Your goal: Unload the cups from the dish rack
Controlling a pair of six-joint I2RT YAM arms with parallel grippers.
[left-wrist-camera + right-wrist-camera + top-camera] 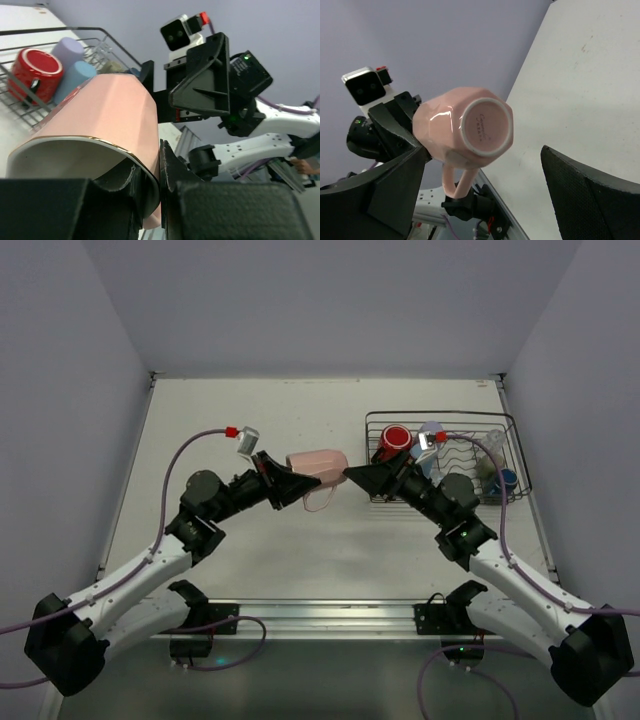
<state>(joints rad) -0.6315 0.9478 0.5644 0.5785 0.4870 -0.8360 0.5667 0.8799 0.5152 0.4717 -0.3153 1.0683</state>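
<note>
A pink mug (318,468) hangs on its side in mid-air over the table's middle. My left gripper (290,480) is shut on its rim, one finger inside and one outside, as the left wrist view shows (155,165) with the mug (110,110) ahead. My right gripper (350,475) is open, just right of the mug's base. In the right wrist view (483,150) the mug's base (485,125) faces me, handle down, untouched by my fingers. The wire dish rack (440,414) at the right holds a red cup (396,438), a lavender cup (67,50) and a light blue cup (75,80).
A dark blue cup (506,480) lies at the rack's right end. The rack's rim (60,31) stands just behind my right arm. Bare white table lies under the mug and to the left. Walls close in the far, left and right sides.
</note>
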